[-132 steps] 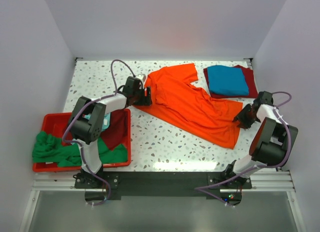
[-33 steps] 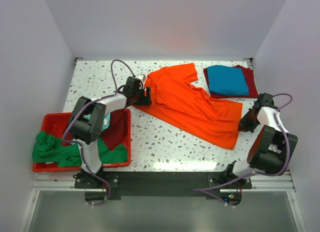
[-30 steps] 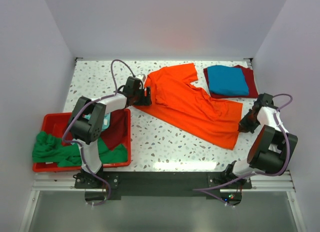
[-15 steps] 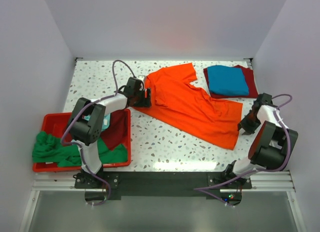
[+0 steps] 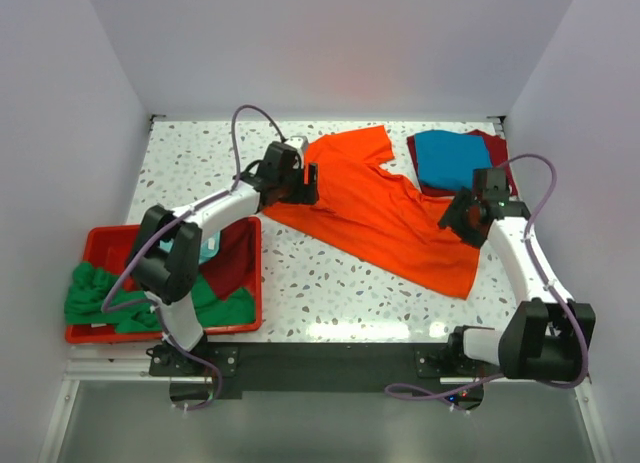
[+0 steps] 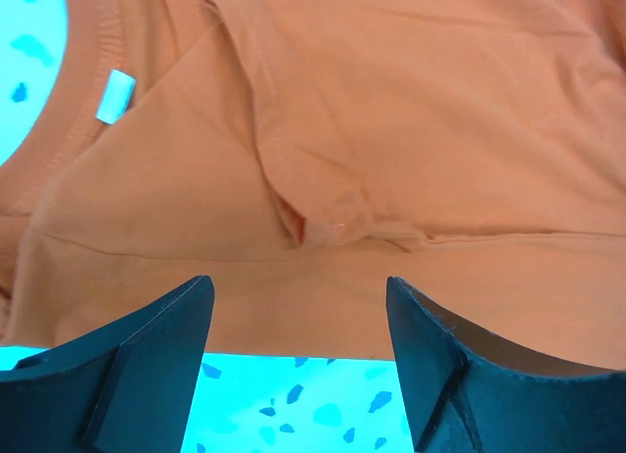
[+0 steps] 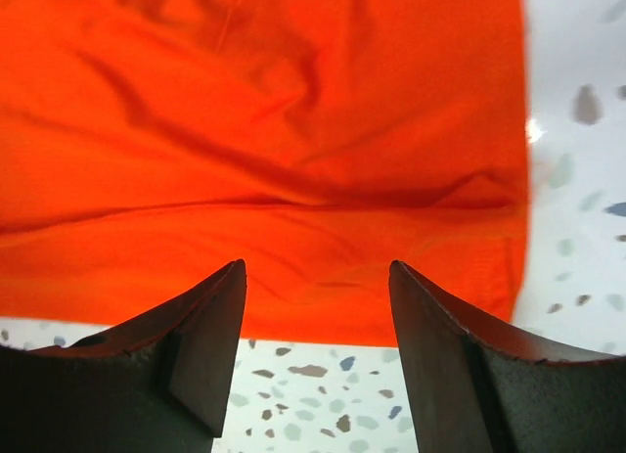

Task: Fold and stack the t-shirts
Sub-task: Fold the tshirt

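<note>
Right tool (image 5: 453,217) has released the orange t-shirt (image 5: 380,211), jaws apart; left tool (image 5: 310,180) open, empty.

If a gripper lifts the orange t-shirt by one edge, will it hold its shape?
Probably not: the bright orange cloth t-shirt lies wrinkled and creased, so it should hang limp. Pushed, it would likely bunch up on the speckled table.

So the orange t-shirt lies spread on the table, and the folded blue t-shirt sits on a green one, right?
No. The top external view shows the folded blue t-shirt on a dark red t-shirt, not green. The orange t-shirt does lie spread on the table.
</note>
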